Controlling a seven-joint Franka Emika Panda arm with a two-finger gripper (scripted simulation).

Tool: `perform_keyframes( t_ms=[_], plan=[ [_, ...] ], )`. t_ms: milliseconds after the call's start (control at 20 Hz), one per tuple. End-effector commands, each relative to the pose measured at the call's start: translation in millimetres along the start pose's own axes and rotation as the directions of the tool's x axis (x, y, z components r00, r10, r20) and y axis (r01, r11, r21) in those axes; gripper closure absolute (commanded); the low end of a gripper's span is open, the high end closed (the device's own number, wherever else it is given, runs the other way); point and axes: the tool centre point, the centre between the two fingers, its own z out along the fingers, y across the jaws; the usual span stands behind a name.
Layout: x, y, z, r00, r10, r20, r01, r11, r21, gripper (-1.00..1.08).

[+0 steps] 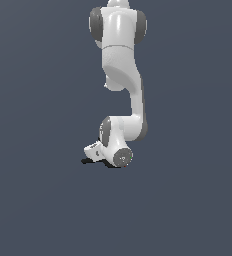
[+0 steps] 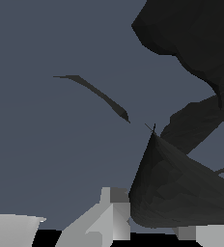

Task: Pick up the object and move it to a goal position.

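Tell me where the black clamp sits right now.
In the exterior view the clamp lies low on the floor, poking out toward that view's left from under the tool, just below centre.

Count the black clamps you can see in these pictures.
1. The black spring clamp fills the wrist view right at the gripper; in the exterior view only a dark sliver shows under the gripper. The arm could hide others.

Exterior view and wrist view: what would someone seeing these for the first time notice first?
In the exterior view, the white robot arm hangs down the middle of a plain grey-blue floor, its gripper low over a small black clamp. In the wrist view, that clamp looms dark and large right by a grey finger. Whether the gripper holds it cannot be told.
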Motion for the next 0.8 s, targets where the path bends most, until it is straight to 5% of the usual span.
perform_keyframes(
  t_ms=[0,750],
  plan=[
    [-4,-15,2,1.0,0.001,-0.003,-0.001,1.0,-0.001,1.08],
    [-30,-125,30,1.0,0.002,-0.001,-0.002,1.0,-0.003,1.08]
  ],
)
